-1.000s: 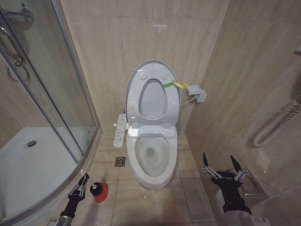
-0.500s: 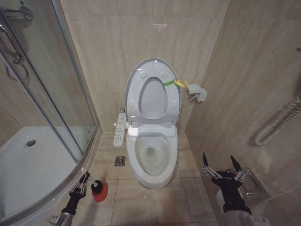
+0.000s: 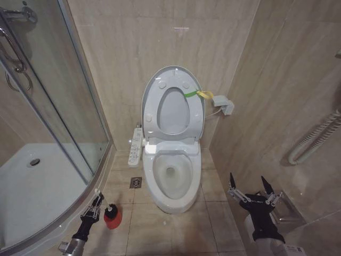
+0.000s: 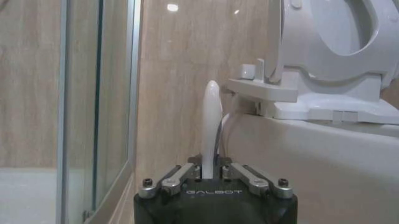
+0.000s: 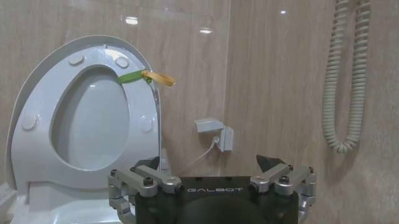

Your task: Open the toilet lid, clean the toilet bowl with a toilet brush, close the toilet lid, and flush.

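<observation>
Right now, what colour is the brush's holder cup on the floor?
Red; the holder cup shows best in the head view, beside the left gripper.

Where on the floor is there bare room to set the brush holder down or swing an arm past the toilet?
Bare tile lies in front of the toilet bowl, between the red holder cup and the right gripper. The left side is crowded: left gripper on the toilet brush, floor drain, shower enclosure.

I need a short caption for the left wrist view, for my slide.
Left gripper shut on the toilet brush handle, beside the toilet bowl with its lid raised.
</observation>
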